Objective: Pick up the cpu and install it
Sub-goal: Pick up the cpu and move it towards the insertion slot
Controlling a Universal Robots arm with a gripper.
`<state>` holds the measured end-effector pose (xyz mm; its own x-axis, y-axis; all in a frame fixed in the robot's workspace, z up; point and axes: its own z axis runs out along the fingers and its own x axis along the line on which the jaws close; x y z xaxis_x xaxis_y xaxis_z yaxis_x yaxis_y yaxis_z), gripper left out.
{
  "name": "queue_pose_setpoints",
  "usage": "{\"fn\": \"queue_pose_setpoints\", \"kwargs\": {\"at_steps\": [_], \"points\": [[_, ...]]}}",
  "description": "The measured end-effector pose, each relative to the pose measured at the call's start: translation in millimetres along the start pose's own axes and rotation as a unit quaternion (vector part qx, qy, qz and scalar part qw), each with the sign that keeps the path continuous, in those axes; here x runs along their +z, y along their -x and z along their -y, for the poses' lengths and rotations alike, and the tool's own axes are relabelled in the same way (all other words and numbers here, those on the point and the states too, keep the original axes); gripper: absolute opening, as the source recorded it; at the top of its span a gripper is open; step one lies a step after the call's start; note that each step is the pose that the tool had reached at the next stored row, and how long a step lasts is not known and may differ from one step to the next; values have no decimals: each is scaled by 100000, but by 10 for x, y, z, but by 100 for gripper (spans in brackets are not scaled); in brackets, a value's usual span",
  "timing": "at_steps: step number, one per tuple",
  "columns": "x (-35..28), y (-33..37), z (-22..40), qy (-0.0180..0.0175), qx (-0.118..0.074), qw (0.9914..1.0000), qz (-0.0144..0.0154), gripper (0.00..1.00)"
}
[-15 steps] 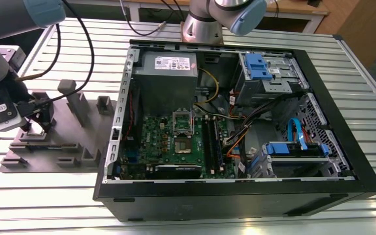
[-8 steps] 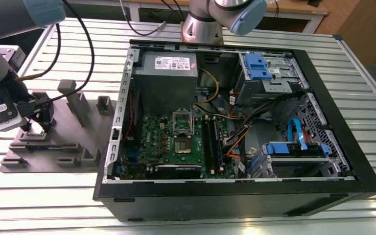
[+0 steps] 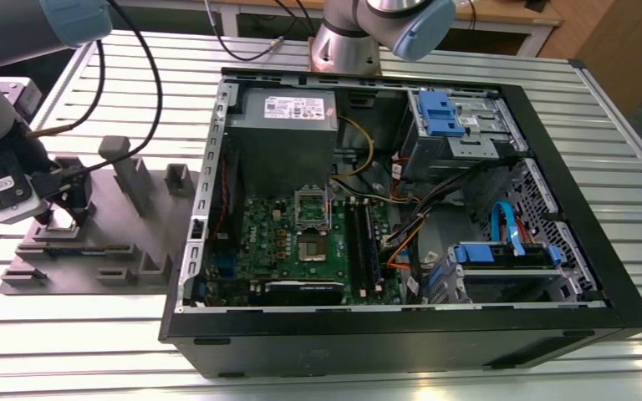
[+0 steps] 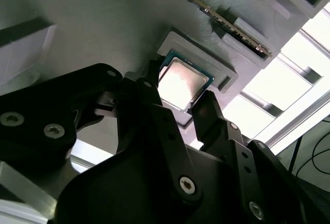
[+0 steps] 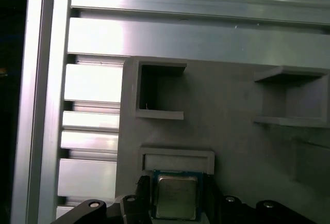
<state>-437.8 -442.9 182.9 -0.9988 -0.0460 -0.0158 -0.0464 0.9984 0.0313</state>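
Second wrist view: tool straddles the cpu, lined up to take it by opposite edges; clamped or just around it, can't tell, since the tool body hides the contact. Cpu sits flat in its locating pocket on the grey fixture, on the bench, outside the open case.

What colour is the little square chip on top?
Silvery-grey on top, with a thin green edge; the cpu shows best in the second wrist view.

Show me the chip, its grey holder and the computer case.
chip point(image 4: 183, 82): second wrist view, its metal top.
grey holder point(image 5: 227, 115): first wrist view, bare flat surface.
computer case point(image 3: 410, 342): exterior view, black side wall.
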Motion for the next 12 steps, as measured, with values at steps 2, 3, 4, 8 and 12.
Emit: {"fn": "queue_pose_setpoints", "kwargs": {"at_steps": [2, 3, 4, 8, 12], "points": [[0, 0, 0, 3, -96, 100000, 0, 53], [0, 0, 0, 5, -120, 100000, -2, 53], [1, 0, 0, 6, -144, 100000, -2, 53], [1, 0, 0, 7, -237, 100000, -2, 52], [0, 0, 0, 7, -334, 99999, -10, 47]]}}
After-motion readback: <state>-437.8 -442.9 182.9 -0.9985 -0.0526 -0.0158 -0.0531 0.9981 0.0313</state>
